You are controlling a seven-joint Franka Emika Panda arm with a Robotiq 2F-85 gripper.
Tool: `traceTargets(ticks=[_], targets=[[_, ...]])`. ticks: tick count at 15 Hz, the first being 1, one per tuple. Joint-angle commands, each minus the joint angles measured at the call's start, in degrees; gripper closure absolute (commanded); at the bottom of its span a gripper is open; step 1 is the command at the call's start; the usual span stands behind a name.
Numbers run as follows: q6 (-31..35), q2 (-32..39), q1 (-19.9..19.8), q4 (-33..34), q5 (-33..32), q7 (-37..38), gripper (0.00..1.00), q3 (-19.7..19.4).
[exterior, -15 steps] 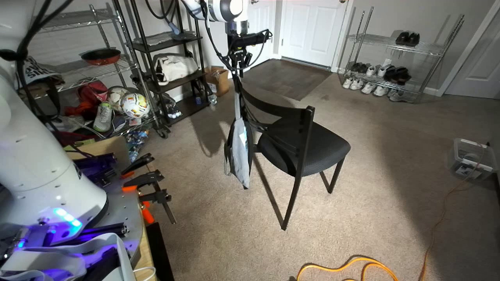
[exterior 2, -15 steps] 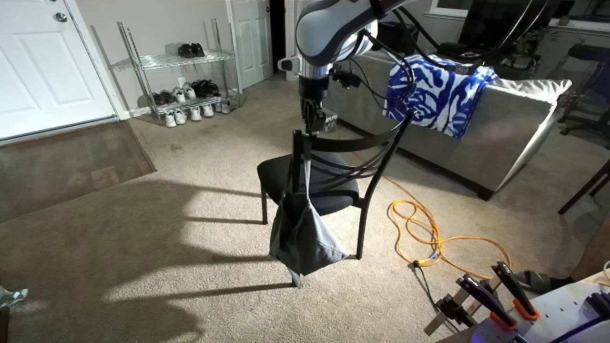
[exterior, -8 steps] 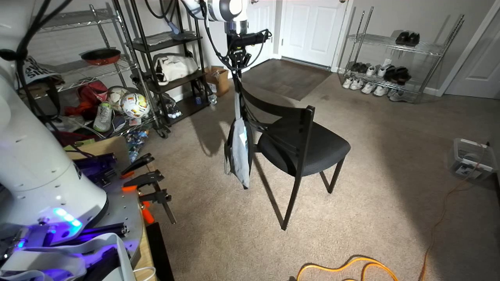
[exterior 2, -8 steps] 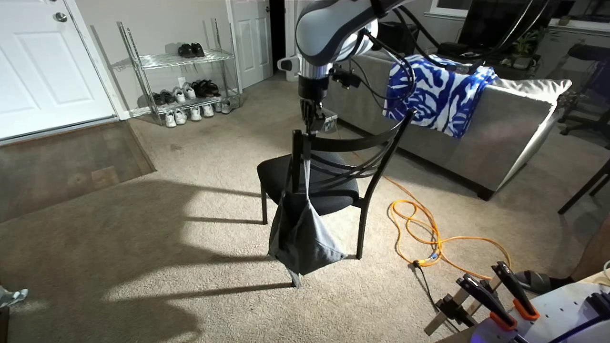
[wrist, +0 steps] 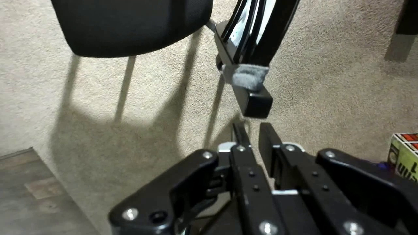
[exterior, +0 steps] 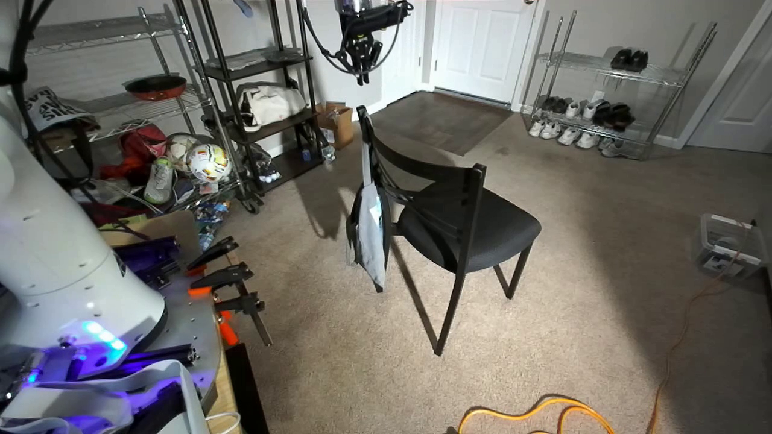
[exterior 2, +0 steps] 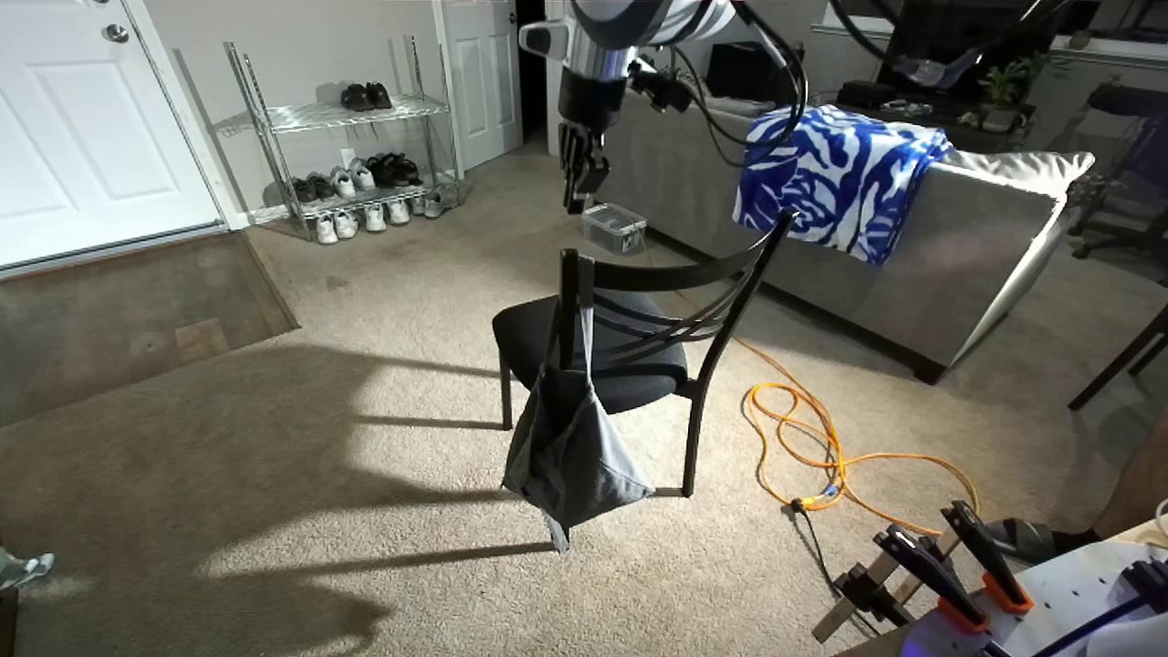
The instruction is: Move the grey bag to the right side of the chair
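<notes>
"Now that the gripper (exterior: 362,79) hangs above the chair (exterior: 494,226), what is different?"

"Note the separation. The gripper is no longer down at the strap (wrist: 249,77); it has risen clear, and the strap alone bears the bag (exterior 2: 584,456)."

"Is anything held?"

"Nothing. The fingers (wrist: 268,137) stand narrowly apart, with no cloth between them."

"And the bag?"

"It hangs at the chair's back, its strap looped about one post (exterior 2: 568,306) near the top; the post's tip projects past the loop. Its lower part lies slightly shifted from a second ago, as though settling, yet the loop stays in place."

"What does this mean for the task?"

"Placement appears complete: the bag is let go and does not fall. One caution applies. Seen from behind, as we see the chair from here, this post is on the left; to someone facing its front, on the right. Whose right is meant, the scene does not settle."

"What remains?"

"Most likely only withdrawal. A low sweep could snag the strap, and since the loop sits close to the tip, a knock to the chair might slip it off."
</notes>
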Motion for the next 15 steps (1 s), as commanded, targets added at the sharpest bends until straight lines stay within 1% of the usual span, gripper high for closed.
traceTargets(ticks=[1,5,6,7,8,9,15], targets=[[1.16,-5.93,-1.39,-3.92,3.68,-2.28,0.96,1.66],[-1.37,-5.51,-1.10,-2.91,5.38,-1.50,0.96,1.14],[-2.06,-4.90,-1.09,-2.72,5.26,-1.05,0.82,0.77],[-2.77,-4.44,-1.06,-2.56,5.11,-0.72,0.57,0.44],[-3.46,-3.79,-1.06,-2.44,4.83,-0.49,0.57,0.03],[-4.06,-3.09,-1.10,-2.22,4.64,-0.41,0.52,-0.33],[-7.33,2.28,-1.31,-0.38,3.69,-0.27,0.16,-1.83]])
